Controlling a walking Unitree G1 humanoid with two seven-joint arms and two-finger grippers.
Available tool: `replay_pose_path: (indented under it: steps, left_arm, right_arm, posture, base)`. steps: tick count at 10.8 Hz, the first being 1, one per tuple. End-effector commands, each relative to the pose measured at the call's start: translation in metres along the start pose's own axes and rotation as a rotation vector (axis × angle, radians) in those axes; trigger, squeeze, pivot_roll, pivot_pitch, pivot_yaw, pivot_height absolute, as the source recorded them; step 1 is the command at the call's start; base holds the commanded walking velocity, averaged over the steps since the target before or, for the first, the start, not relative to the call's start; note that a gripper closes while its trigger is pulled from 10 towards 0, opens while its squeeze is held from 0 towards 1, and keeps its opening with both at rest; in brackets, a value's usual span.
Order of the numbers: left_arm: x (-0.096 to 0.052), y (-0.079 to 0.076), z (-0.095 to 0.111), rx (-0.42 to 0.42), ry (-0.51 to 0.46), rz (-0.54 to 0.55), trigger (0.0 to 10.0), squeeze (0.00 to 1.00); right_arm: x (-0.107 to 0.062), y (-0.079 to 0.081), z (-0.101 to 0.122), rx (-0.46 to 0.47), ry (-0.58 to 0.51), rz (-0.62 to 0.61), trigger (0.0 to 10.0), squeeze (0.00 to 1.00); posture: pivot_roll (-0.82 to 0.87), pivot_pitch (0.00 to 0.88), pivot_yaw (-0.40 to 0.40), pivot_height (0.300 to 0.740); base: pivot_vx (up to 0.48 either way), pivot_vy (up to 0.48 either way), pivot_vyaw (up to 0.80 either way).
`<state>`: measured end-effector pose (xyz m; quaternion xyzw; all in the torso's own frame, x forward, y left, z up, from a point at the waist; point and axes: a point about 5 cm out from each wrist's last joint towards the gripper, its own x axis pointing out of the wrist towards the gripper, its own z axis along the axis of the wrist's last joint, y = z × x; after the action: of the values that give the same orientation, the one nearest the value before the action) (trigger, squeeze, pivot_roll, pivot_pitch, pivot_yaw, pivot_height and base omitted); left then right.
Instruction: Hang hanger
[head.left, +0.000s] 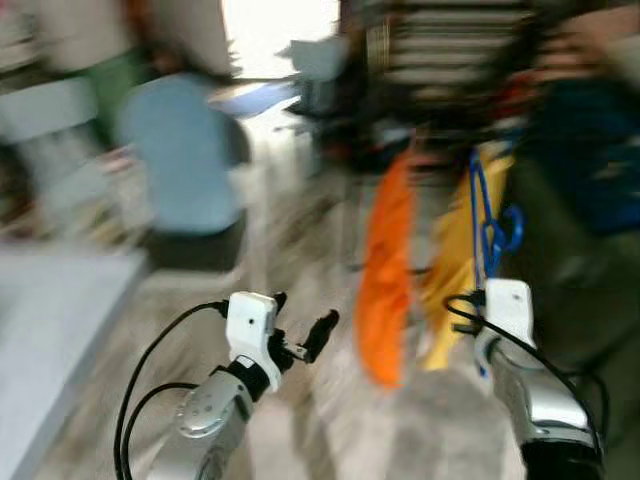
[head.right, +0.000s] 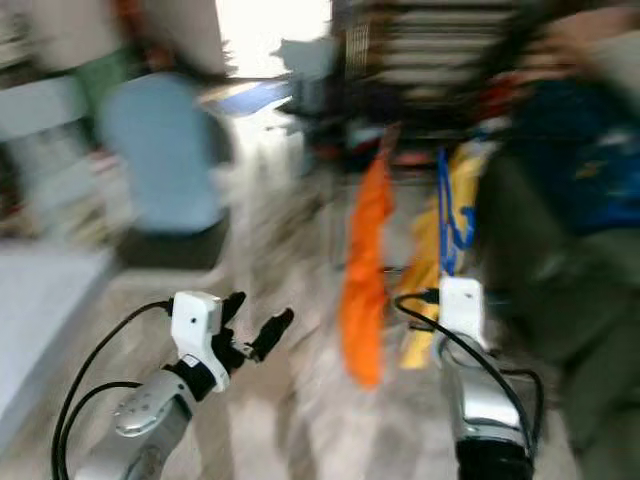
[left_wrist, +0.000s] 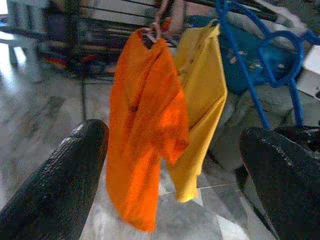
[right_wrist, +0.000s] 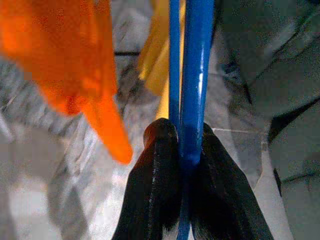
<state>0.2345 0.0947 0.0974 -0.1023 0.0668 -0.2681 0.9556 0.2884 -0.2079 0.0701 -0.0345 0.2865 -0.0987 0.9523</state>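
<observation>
Between right end effector (right_wrist: 186, 145) fingers, blue hanger (right_wrist: 196, 75).

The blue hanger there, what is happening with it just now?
The right claw is shut on the blue hanger and holds it up near an orange shirt and a yellow shirt that hang from a rack. The left claw is open and holds nothing. The head views are blurred.
</observation>
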Motion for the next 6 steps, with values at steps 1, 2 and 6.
replay_pose_path:
  steps: [1,2,6]
  left_arm:
    - [-0.0018,0.0038,0.0007,0.008,0.004,0.011,10.0,0.0]
    - [-0.0012,0.0036,0.0008,0.01,0.003,0.006,10.0,0.0]
    - [0.0001,0.0038,0.0011,0.022,0.002,-0.001,10.0,0.0]
  right_arm:
    - [0.0001,0.0042,0.0036,0.003,-0.014,0.007,10.0,0.0]
    - [0.0012,0.0034,0.0047,0.003,-0.018,-0.001,10.0,0.0]
    - [0.0028,0.0031,0.0071,0.0,-0.03,-0.003,10.0,0.0]
  posture:
    - [-0.1,0.023,-0.02,0.74]
    - [-0.1,0.02,-0.021,0.74]
    - [-0.1,0.011,-0.019,0.74]
  base:
    - [0.442,0.0,-0.73]
    - [0.446,0.0,-0.68]
    - [0.448,0.0,-0.16]
